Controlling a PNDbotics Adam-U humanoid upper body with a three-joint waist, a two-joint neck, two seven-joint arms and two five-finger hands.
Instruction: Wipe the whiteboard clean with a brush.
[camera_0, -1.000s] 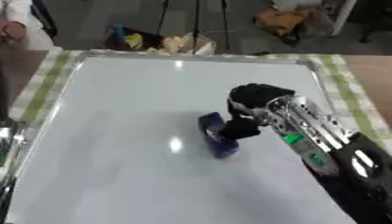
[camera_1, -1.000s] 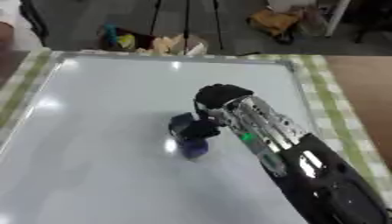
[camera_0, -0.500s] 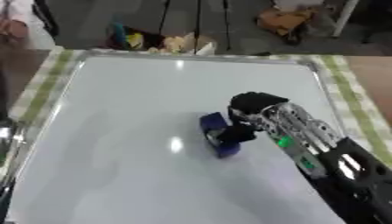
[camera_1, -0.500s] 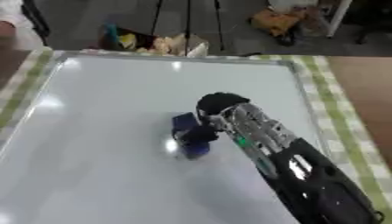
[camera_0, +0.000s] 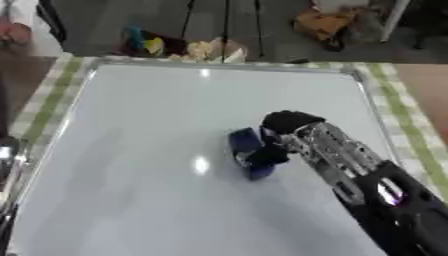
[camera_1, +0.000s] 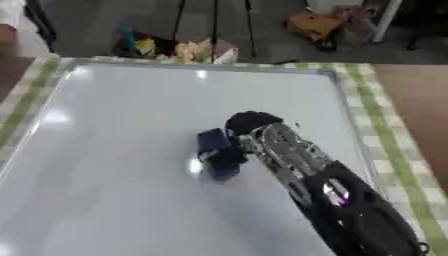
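A blue brush (camera_0: 248, 152) lies flat on the white whiteboard (camera_0: 131, 125), a little right of its middle. My right hand (camera_0: 289, 131) comes in from the lower right and is shut on the brush, fingers curled over its right side. No marks show on the board's surface. The left hand shows only at the far left edge of the left eye's view.
A green checked cloth (camera_0: 409, 145) lies under the board and shows along its right and left edges. Beyond the far edge are tripod legs (camera_0: 226, 25), a cardboard box (camera_0: 319, 22) and small coloured items (camera_0: 144, 45) on the floor.
The right hand and the brush have stayed at about the same place on the board, the hand now a little lower; the hold on the brush is unchanged.
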